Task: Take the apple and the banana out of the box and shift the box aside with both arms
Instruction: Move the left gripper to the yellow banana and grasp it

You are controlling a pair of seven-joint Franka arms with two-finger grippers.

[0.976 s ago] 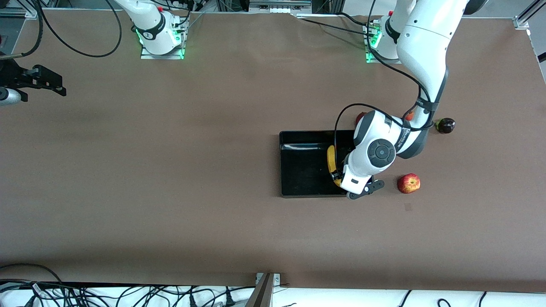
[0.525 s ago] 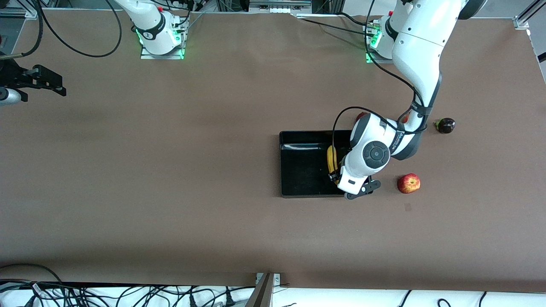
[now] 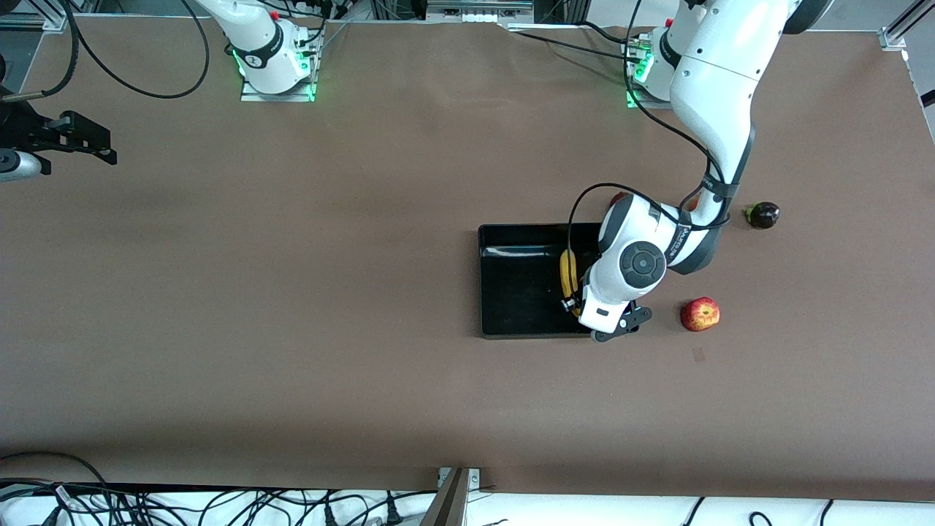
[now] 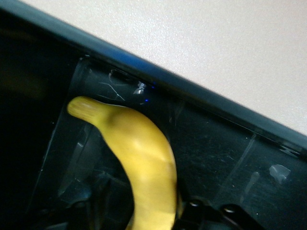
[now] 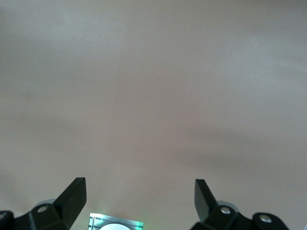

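The right gripper [image 5: 139, 191] waits, jaws spread wide, over bare table at its own end. The banana [image 3: 568, 274] lies in the black box [image 3: 511, 292], the left gripper [image 3: 573, 305] down on its nearer end; grip unclear. The apple [image 3: 700, 314] sits on the table beside the box.

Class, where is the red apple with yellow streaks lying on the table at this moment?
In the front view the apple lies on the bare table beside the black tray, toward the left arm's end, nearer to the front camera than the dark round fruit.
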